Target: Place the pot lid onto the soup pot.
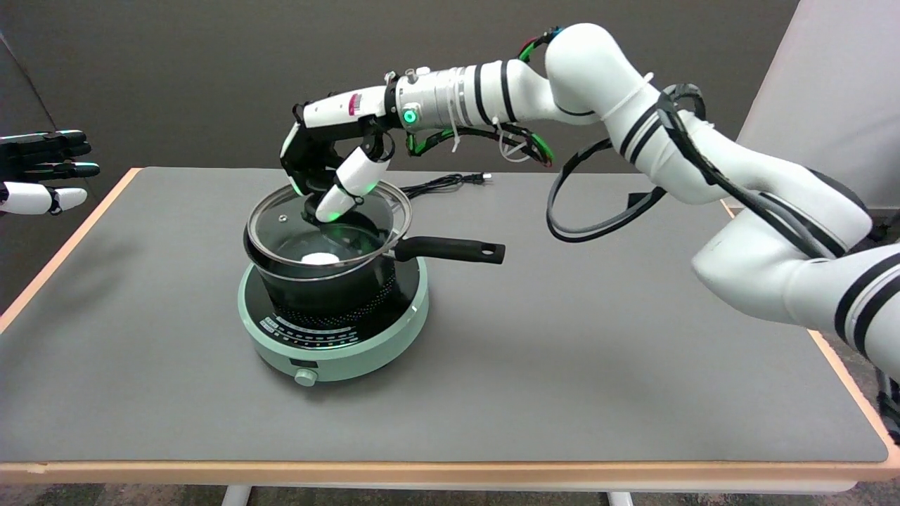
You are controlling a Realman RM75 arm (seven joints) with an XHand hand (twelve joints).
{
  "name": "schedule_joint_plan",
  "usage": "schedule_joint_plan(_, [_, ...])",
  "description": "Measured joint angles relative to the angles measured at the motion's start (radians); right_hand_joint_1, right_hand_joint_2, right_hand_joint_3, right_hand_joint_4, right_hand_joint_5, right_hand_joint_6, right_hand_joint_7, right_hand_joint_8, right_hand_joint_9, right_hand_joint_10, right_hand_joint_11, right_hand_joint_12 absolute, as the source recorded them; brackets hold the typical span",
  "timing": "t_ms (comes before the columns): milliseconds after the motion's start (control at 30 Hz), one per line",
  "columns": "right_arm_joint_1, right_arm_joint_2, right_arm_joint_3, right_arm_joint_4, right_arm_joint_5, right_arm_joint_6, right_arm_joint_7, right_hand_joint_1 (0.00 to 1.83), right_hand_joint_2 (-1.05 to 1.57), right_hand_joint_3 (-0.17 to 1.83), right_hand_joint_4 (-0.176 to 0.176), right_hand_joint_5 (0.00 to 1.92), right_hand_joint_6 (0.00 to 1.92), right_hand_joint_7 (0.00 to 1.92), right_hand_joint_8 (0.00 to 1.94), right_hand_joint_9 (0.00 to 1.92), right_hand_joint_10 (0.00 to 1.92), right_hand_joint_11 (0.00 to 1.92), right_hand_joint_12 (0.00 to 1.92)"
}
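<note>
A black soup pot (330,284) with a long black handle pointing right stands on a mint-green induction cooker (330,337). A round glass lid (281,228) with a metal rim lies across the pot's mouth, its far right edge a little higher than its near edge. My right hand (327,165) reaches down from above and grips the lid's black knob (311,209) between thumb and fingers. A white light reflection shows on the glass.
The cooker's black power cord (443,184) trails across the grey table (562,337) behind the pot. The idle left hand (42,172) hangs at the far left. My right arm and its cables span the table's upper right.
</note>
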Motion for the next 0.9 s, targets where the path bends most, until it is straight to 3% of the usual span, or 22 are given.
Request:
schedule_joint_plan(267, [0.004, -0.058, 0.061, -0.043, -0.165, -0.009, 0.049, 1.23, 1.12, 0.14, -0.176, 0.82, 1.22, 0.86, 1.26, 0.9, 1.9, 0.42, 1.92])
schedule_joint_plan(333, [0.001, -0.071, 0.081, -0.049, -0.2, -0.006, 0.058, 1.23, 1.19, 0.01, -0.165, 0.75, 1.17, 0.93, 1.33, 0.89, 1.92, 0.41, 1.92])
schedule_joint_plan(467, [-0.01, -0.093, 0.115, -0.053, -0.263, 0.006, 0.071, 1.23, 1.18, 0.03, -0.162, 0.75, 1.16, 0.93, 1.32, 0.9, 1.92, 0.44, 1.92])
schedule_joint_plan(900, [-0.049, -0.143, 0.193, -0.031, -0.388, 0.036, 0.094, 1.23, 1.17, 0.03, -0.161, 0.75, 1.16, 0.94, 1.32, 0.91, 1.92, 0.45, 1.92])
